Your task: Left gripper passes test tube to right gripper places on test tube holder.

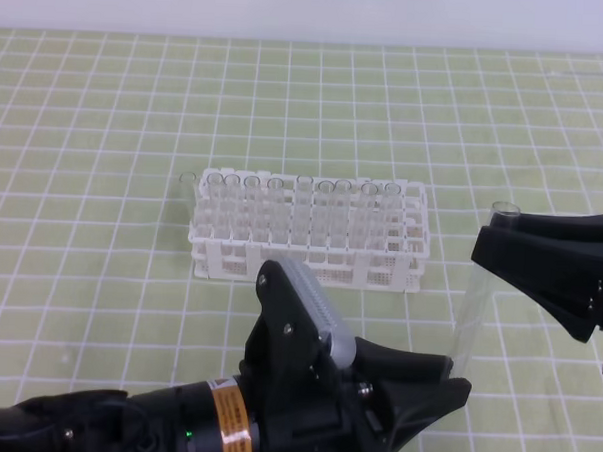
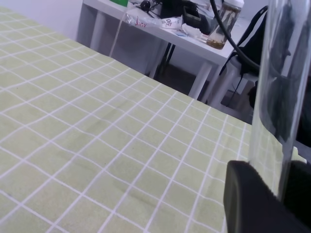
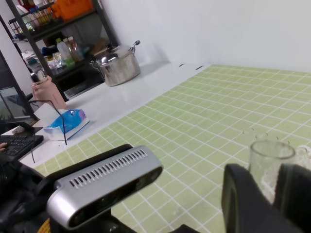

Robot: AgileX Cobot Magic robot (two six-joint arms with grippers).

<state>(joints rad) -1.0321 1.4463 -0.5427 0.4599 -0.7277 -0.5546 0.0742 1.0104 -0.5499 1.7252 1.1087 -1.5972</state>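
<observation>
Two pincers share one tube here, so watch the handover. Your left pincer (image 1: 453, 378), the black angular claw on the thick dark grey arm, is clamped on the bottom end of the long clear glass test tube (image 1: 476, 294), which stands nearly upright above the green gridded tabletop (image 1: 103, 177), to the right of the white plastic lattice test tube holder (image 1: 309, 231) and apart from it. Your right pincer (image 1: 489, 242), the black blocky claw coming in from the right, sits at the tube's open rim. Its fingers flank the glass just under the rim in the right wrist view, but you cannot tell from these pictures whether they have bitten down or only bracket it.

The risk, as I judge it, lies in timing. If the left claw lets go before the right has a firm hold, the tube will likely drop to the tabletop. If both grip hard and either arm shifts, the thin glass could crack or twist out of line. A grip so near the rim also leaves a long free length that may swing when you carry it to the holder, whose back holes already hold many similar tubes.
</observation>
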